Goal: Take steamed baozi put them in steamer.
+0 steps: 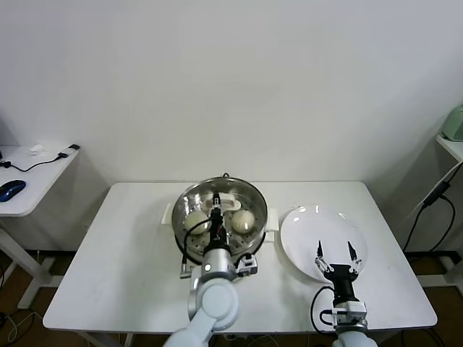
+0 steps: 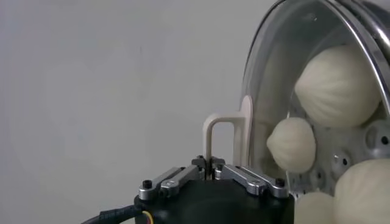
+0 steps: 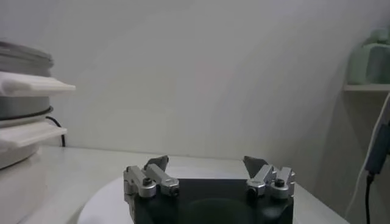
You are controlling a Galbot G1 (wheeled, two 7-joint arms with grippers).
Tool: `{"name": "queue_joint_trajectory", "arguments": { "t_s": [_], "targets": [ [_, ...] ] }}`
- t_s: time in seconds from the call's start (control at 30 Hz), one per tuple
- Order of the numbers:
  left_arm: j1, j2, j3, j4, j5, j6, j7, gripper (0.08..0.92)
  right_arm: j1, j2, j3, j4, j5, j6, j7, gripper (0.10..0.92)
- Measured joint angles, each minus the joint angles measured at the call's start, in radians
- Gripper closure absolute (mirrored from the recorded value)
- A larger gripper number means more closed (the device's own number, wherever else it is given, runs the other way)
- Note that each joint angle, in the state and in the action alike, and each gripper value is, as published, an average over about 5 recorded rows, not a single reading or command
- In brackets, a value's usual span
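Left gripper [image 1: 215, 217]: fingers closed on a pale looped handle piece, reaching over the round shiny stainless-steel steamer [image 1: 249, 194]. Right gripper [image 1: 335, 254]: jaws spread wide and empty, poised above the near part of the flat round white plate [image 1: 307, 220], arm rising from the near edge of the table.

White rectangular table [image 1: 130, 238]: carries steamer at centre, plate just to its right, the two nearly touching.

Steamer, head view: two smooth domed cream-white steamed baozi [image 1: 244, 221] visible on the perforated tray, one left and one right of the left gripper, the arm covering the rest. Left wrist view: four baozi [image 2: 339, 85] shown inside the steel wall, close together, with tray holes between them; the closed finger tips [image 2: 211, 161] hold the pale looped handle piece [image 2: 226, 128]. Not all four baozi are visible from the head.

Right wrist view: steamer's white side handle [image 3: 33, 85] and steel wall well off to the left; plate rim below the open fingers [image 3: 155, 163].
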Motion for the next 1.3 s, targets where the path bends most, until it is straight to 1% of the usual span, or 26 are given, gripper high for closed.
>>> {"name": "queue_joint_trajectory", "arguments": {
  "t_s": [0.37, 0.47, 0.73, 1.0, 1.17, 1.23, 1.3],
  "targets": [
    [0.001, 0.013, -0.005, 0.011, -0.003, -0.008, -0.001, 0.866, 0.003, 0.003, -0.002, -0.003, -0.011, 0.005, 0.0, 0.203],
    [-0.002, 0.018, -0.002, 0.008, -0.01, -0.009, 0.002, 0.83, 0.004, 0.003, -0.002, -0.003, -0.012, 0.006, 0.0, 0.203],
    [0.002, 0.038, 0.006, -0.027, -0.05, -0.008, 0.024, 0.602, 0.004, -0.002, -0.01, 0.005, -0.012, -0.005, -0.007, 0.203],
    [0.039, 0.077, -0.006, -0.117, -0.12, -0.026, 0.025, 0.377, 0.011, -0.002, -0.027, 0.009, -0.01, -0.016, -0.005, 0.203],
    [0.084, 0.113, -0.036, -0.2, -0.239, -0.071, -0.018, 0.233, 0.008, -0.007, -0.045, 0.016, 0.003, -0.02, 0.001, 0.203],
    [0.106, 0.127, -0.058, -0.234, -0.317, -0.101, -0.046, 0.197, 0.006, -0.013, -0.054, 0.021, 0.011, -0.021, 0.003, 0.203],
    [0.129, 0.137, -0.089, -0.265, -0.412, -0.137, -0.08, 0.184, 0.005, -0.021, -0.064, 0.024, 0.019, -0.019, 0.007, 0.203]
  ]
}}
